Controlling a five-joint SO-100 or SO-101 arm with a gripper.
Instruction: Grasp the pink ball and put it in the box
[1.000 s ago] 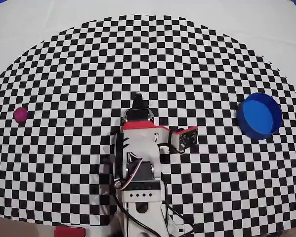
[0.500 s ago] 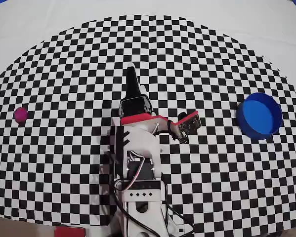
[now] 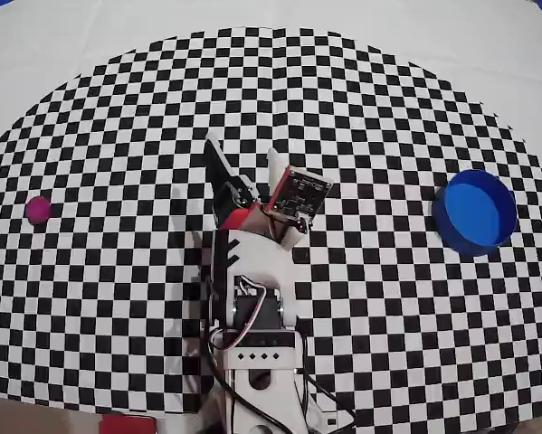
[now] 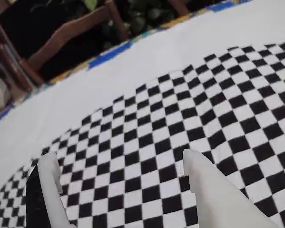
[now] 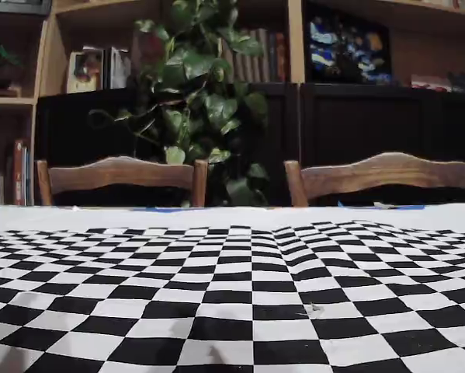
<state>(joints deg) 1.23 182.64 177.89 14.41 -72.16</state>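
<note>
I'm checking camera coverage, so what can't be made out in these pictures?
- Pink ball: only in the overhead view; outside the wrist and fixed frames.
- Box: overhead view only too.
- Pincer: absent from the fixed view.
- Arm base: cut by the overhead view's bottom edge.

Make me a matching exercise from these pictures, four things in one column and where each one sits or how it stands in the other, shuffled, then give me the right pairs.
Things:
1. pink ball
2. box
3. gripper
4. potted plant

Places or states:
A. right edge of the checkered mat, overhead view
B. behind the wooden chairs, fixed view
C. far left of the checkered mat, overhead view
D. open and empty, near the mat's middle, overhead view

Pairs: 1-C, 2-A, 3-D, 4-B
</note>
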